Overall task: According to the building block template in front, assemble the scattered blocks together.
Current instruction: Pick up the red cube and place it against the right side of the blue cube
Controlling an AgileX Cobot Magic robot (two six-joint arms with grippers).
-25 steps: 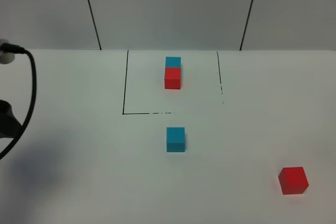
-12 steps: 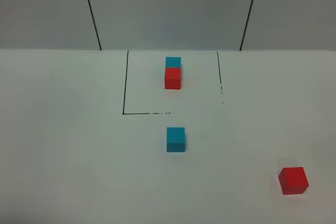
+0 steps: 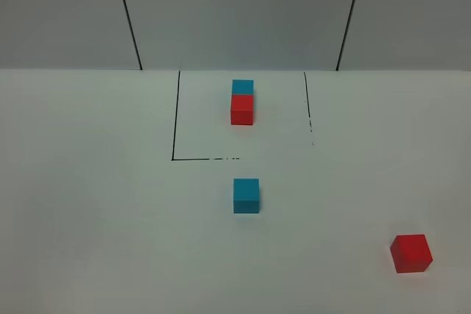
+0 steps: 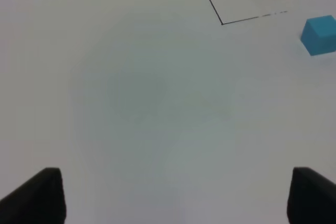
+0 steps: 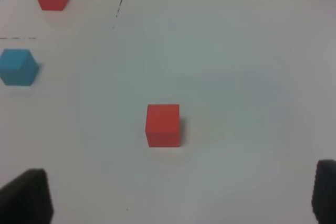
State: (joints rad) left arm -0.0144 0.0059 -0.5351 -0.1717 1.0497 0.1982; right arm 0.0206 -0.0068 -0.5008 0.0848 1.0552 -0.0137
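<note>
White matte tabletop (image 3: 96, 204), and the high view has just cleared. The dark cable of the left arm that looped in at the left edge a second ago is gone, so neither arm is over the work area now. None of the blocks has shifted. To my eye that means the blue cube is already set at the centre, with the red cube yet to be brought.

Left gripper (image 4: 173, 198) hangs over bare table, black fingertips set wide apart, nothing between them. Right gripper (image 5: 176, 195) is just as wide and just as empty.

At the far middle of the table sits the building block template (image 3: 242, 101), blue cube behind, red in front, joined face to face. A thin black outline (image 3: 175, 115) frames it, its near line broken. The loose blue cube (image 3: 246, 195) sits just outside that near line, centred. The loose red cube (image 3: 411, 253) lies well apart, towards the near right corner, ahead of the right gripper's open fingers.

All the cubes are plain, matte, sharp-edged and equal in size. I'd judge those flat faces easy to pinch.
</note>
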